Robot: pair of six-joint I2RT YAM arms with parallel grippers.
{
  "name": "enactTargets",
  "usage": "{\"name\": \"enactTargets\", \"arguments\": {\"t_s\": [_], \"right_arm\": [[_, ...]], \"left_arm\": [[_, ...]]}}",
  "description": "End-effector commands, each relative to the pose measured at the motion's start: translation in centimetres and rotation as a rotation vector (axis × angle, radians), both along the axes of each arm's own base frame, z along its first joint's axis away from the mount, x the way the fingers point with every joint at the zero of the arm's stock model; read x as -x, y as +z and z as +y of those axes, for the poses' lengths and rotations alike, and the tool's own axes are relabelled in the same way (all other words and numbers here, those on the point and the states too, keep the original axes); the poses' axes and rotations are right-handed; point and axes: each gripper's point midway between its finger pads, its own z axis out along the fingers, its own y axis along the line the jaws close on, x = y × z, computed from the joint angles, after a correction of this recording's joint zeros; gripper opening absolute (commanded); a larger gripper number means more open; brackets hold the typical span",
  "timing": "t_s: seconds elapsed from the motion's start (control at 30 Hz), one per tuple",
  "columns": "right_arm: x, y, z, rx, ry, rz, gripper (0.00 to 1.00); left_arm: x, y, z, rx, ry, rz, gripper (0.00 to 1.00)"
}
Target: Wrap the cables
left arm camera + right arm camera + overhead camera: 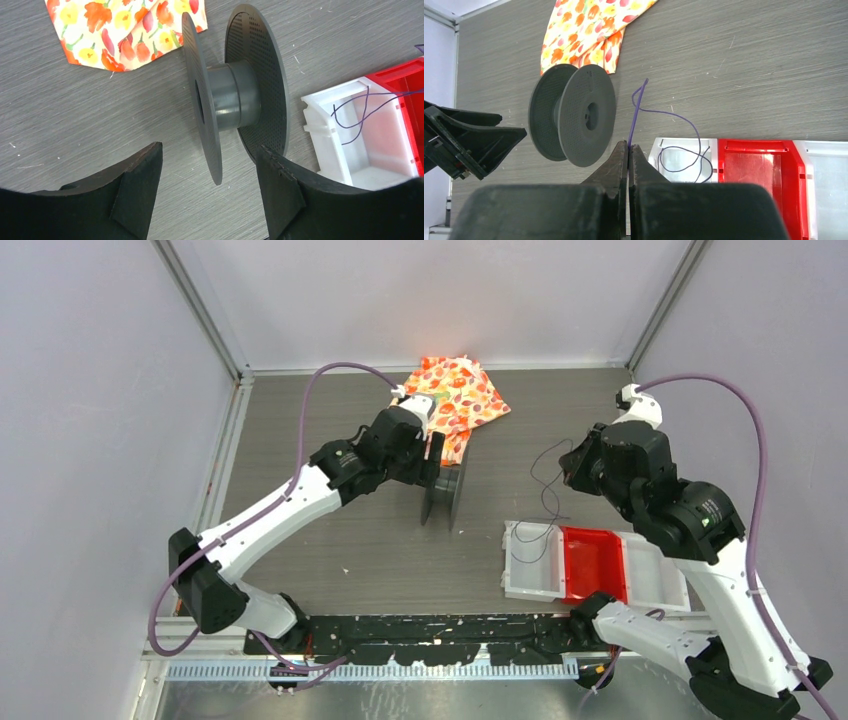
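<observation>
Cable [635, 112] pinched in right hand [629, 147] (closed tight), left hand [209, 150] apart, just beside spool [235, 97]

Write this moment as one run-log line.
left gripper: open, near spool | right gripper: shut on cable | cable: trails into white bin | spool: bare

Cable [635, 120] partly in bin [684, 142], right of spool [586, 122].

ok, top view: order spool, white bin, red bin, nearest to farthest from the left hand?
1. spool, just ahead of the left hand.
2. white bin, off to the right, near edge.
3. red bin, adjoining it, farther right.
</observation>
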Motion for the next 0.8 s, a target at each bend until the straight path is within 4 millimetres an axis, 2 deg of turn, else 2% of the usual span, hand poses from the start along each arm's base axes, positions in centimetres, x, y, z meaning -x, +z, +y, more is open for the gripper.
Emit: {"name": "enactTargets", "arguments": {"t_s": [0.0, 0.17, 0.27, 0.33, 0.43, 0.53, 0.67, 0.77], "right_arm": [[0.1, 1.1, -0.8, 0.012, -0.021, -0.044, 0.01], [0.1, 0.1, -0.1, -0.011, -0.004, -0.018, 0.01], [0.2, 0.1, 0.0, -0.015, 0.006, -0.015, 0.01], [0.3, 0.7, 0.0, -0.007, 0.019, -0.03, 0.01], [0.7, 3.3, -0.1, 0.01, 0.071, -0.098, 0.0], [1.6, 8.0, -0.2, 0.007, 0.143, -0.221, 0.01], [3.2, 13.3, 0.5, -0.016, 0.259, -0.356, 0.01], [4.2, 16.4, 1.4, -0.062, 0.335, -0.44, 0.01]], "left_arm": [[0.2, 0.8, -0.9, 0.044, -0.045, -0.023, 0.69], [-0.1, 0.5, -1.2, 0.045, -0.041, -0.019, 0.68], [0.0, 1.7, -1.1, 0.068, -0.041, -0.039, 0.69], [0.2, 3.4, -0.9, 0.097, -0.043, -0.066, 0.7], [1.0, 6.8, -0.5, 0.149, -0.068, -0.116, 0.72], [2.1, 9.7, -0.9, 0.192, -0.145, -0.139, 0.73], [4.0, 12.4, -3.1, 0.289, -0.295, -0.135, 0.74], [5.1, 13.7, -5.1, 0.385, -0.396, -0.134, 0.75]]}}
